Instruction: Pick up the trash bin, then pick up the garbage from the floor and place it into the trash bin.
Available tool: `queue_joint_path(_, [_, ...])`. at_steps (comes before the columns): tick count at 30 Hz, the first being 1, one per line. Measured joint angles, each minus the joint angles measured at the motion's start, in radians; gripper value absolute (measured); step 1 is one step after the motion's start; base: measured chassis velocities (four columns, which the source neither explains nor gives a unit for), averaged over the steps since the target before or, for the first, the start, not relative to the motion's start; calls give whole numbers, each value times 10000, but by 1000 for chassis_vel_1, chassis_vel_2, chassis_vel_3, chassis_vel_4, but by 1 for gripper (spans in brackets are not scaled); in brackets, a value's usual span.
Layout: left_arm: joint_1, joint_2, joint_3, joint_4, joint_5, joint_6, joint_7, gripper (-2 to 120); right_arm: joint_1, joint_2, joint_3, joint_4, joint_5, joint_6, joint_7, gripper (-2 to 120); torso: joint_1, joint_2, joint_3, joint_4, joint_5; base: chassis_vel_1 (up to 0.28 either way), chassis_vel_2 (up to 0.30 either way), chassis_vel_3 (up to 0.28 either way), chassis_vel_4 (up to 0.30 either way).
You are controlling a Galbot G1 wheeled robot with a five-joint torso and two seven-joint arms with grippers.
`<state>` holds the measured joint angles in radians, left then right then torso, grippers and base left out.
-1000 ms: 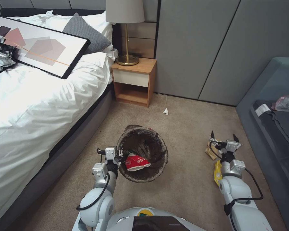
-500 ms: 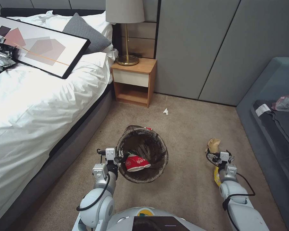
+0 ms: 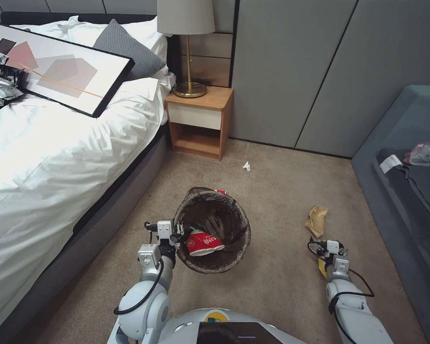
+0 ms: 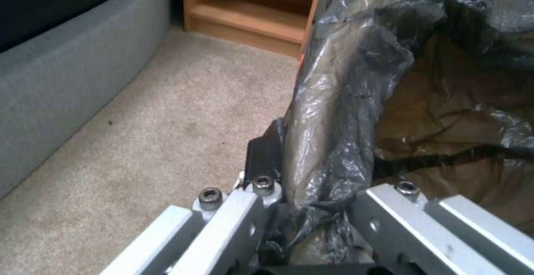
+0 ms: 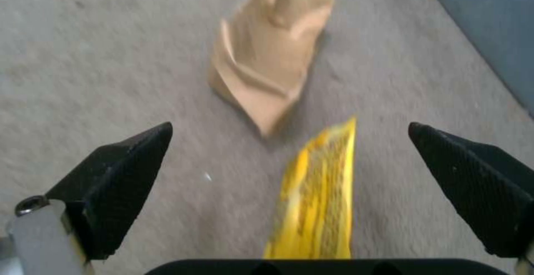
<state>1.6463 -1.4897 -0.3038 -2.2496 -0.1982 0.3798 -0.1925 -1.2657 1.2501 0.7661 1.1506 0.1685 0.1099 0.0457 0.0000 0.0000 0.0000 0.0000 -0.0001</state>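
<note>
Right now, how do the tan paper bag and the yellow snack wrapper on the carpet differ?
The crumpled tan paper bag is plain, matte and broad; the yellow snack wrapper is bright, printed and narrow. The bag lies farther from the robot, beyond the open right tool; the wrapper lies between that tool's black fingers. Both lie loose on the carpet, outside the dark lined trash bin that the left tool grips.

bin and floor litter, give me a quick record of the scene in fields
bin: off the floor, rim clamped by left tool
in bin: red-and-white cup
right tool: open, low over yellow wrapper
paper bag: on carpet, just beyond the wrapper
tissue: on carpet near nightstand
</note>
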Motion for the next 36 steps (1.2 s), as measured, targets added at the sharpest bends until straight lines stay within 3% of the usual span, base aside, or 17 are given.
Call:
queue_joint_path(19, [80, 27, 14, -87, 29, -34, 1, 3, 828, -96, 159, -2513, -276, 509, 129, 99, 0, 0, 0, 0, 1, 0, 0, 0, 0])
queue_joint_path(36, [94, 38, 21, -113, 31, -49, 4, 3, 867, 94, 37, -2836, -192, 803, 5, 37, 0, 0, 0, 4, 3, 0, 0, 0, 0])
